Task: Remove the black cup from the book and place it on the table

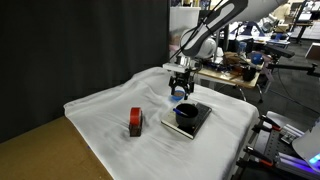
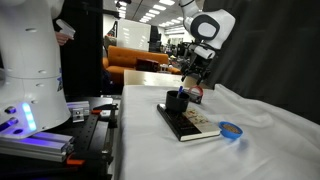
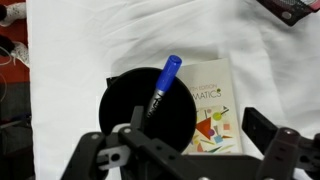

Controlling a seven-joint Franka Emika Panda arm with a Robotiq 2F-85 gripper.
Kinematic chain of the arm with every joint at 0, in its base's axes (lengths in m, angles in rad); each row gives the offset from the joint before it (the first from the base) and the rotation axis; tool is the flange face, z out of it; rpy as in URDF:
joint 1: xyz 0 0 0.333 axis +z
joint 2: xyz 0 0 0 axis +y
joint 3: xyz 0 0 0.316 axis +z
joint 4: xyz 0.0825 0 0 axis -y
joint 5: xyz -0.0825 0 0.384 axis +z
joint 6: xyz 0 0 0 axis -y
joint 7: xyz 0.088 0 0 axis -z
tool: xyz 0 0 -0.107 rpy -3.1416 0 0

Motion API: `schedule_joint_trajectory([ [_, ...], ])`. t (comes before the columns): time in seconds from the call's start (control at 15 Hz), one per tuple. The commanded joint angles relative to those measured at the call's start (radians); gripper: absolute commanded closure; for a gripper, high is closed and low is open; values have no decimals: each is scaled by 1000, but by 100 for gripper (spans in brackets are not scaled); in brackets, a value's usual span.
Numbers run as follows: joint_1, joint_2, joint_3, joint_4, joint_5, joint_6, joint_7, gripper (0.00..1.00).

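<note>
- Gripper (image 1: 179,88), jaws spread wide, hovers above the black cup (image 1: 186,114) at frame centre.
- Cup, holding a blue marker (image 3: 165,85), sits on the book (image 1: 202,113).

There is one desk (image 1: 95,108), and on it the counts are one book (image 3: 215,110), one black cup (image 3: 135,115), one red and black tape dispenser and one blue round bowl (image 2: 231,130). The wrist view adds one blue marker (image 3: 163,85). Both exterior views show one robot arm (image 1: 215,25) with one end effector (image 1: 180,88).
</note>
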Motion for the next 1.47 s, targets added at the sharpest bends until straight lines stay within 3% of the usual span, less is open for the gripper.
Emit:
schedule_joint_trajectory([
  [0.0,-6,2,5,9,9,16,-14,0],
  [0.53,-19,-30,-28,-39,-13,16,-12,0],
  [1.4,-73,-170,-101,-238,-120,2,-19,0],
])
